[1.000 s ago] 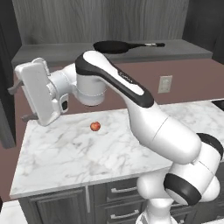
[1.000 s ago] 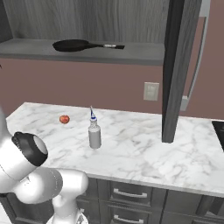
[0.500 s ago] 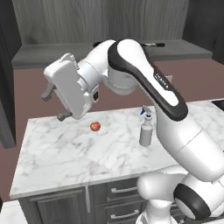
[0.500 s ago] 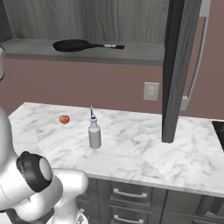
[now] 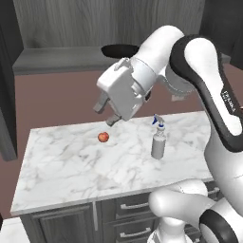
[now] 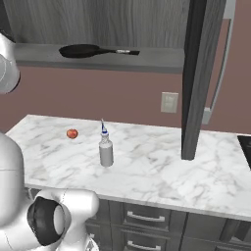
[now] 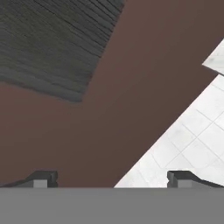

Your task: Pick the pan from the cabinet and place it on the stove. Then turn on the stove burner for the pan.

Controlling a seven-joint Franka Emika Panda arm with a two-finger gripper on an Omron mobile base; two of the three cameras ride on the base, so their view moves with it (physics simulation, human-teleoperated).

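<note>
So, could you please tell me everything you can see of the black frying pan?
The shallow round black frying pan lies flat on the open dark grey wood-grain cabinet's shelf, above the white marble counter. Its long straight dark handle, with a paler band near the end, points towards the cabinet's open door. Nothing else touches it.
</note>
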